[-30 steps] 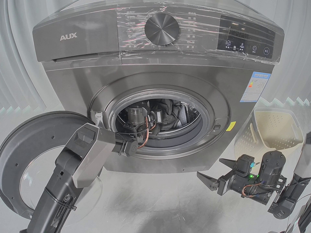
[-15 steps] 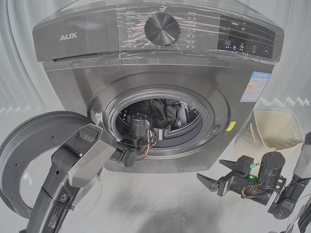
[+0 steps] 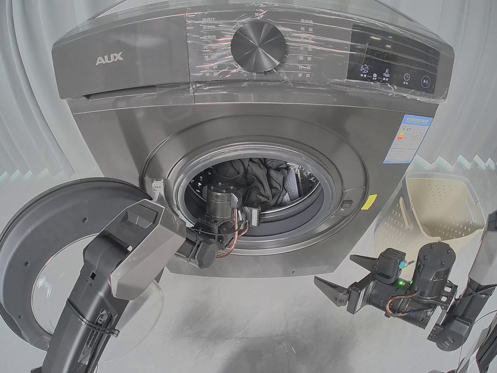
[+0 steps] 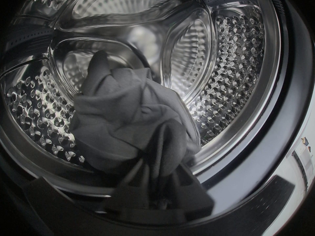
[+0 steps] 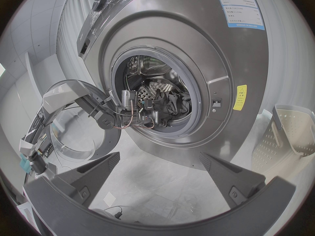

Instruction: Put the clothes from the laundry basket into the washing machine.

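Note:
The grey washing machine (image 3: 124, 130) stands with its round door (image 3: 46, 234) swung open to the left. A dark garment (image 3: 259, 177) lies bunched in the steel drum (image 4: 229, 66). My left gripper (image 3: 252, 216) sits at the lower lip of the opening. In the left wrist view its fingers (image 4: 193, 194) close on the tail of the dark garment (image 4: 131, 115). My right gripper (image 3: 335, 270) hangs open low in front of the machine, right of the opening, its fingers (image 5: 229, 177) spread wide and holding nothing. The cream laundry basket (image 3: 440, 208) stands tilted at the machine's right side.
The open door (image 5: 82, 138) takes up the floor space on the left, beside my left arm. Bare grey floor (image 3: 248, 317) lies in front of the machine. The basket (image 5: 292, 131) shows bare perforated walls inside. Pleated white curtains hang behind.
My left gripper has drawn back from deeper in the drum to the opening's lower lip. More of the dark garment now shows in the opening. The right arm has not moved.

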Tool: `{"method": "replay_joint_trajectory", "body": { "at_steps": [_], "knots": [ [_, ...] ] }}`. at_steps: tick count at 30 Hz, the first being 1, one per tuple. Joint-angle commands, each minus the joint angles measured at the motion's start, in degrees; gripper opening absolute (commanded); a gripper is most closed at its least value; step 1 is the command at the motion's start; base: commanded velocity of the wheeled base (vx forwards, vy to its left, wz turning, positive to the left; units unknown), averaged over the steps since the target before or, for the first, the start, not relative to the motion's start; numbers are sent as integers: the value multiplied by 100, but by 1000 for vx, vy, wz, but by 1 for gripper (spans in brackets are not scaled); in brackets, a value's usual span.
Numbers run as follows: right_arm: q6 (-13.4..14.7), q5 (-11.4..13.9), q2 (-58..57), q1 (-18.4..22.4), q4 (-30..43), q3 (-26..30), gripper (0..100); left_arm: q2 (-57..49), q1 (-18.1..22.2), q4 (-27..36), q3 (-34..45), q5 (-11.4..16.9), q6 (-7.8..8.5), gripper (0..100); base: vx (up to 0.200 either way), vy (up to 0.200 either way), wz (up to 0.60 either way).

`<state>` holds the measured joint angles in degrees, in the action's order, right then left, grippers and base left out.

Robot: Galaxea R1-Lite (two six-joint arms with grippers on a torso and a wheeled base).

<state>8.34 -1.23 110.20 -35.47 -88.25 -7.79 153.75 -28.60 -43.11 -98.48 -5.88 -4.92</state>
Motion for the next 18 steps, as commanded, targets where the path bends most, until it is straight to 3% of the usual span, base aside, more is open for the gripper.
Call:
{"method": "replay_joint_trajectory", "body": {
  "at_steps": [1,6,9,18],
  "knots": [
    [1,0,1,-12,-8,-12,100,15,12,-5,-163,-10,-8,0,0,0,0],
    [1,0,1,-3,1,-3,100,155,12,22,-858,-107,-88,0,0,0,0],
    [1,0,1,-12,1,-12,100,507,56,48,-1612,-379,-70,0,0,0,0],
    [-8,0,1,-12,1,-12,100,560,162,57,-1612,-450,-79,0,0,0,0]
  ]
}}
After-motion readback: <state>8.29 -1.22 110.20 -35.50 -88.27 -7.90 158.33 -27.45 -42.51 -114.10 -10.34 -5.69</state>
